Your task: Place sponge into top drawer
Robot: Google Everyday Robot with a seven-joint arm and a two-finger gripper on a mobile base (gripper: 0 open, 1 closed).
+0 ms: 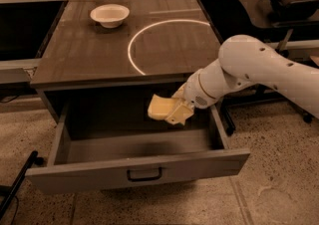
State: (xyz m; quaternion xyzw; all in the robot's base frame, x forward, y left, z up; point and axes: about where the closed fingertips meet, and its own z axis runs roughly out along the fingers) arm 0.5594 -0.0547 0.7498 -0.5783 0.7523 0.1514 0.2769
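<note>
The biggest thing is the wooden table [84, 55], with a thin white circle [130, 52] drawn on its dark top. A fat white robot arm [259, 67] comes in from the right side and bends down in front of the table.

Under the table top, the top drawer [99, 171] is pulled way out toward us. It is wide and not deep, with a small dark handle [144, 174] in the middle of its flat front. You can see its grey floor inside, with a soft shadow on it.

A white bowl [109, 16] sits far back on the left of the table top, well apart from the circle (its inside shows plain white).

The gripper [178, 112] is at the end of the arm, over the right back part of the open drawer and just under the table's front edge. Its fingers are pinched tight on the sponge [159, 107]. The sponge is pale yellow and sticks out to the left of the gripper. It is up in the air above the drawer floor, not lying on it.
</note>
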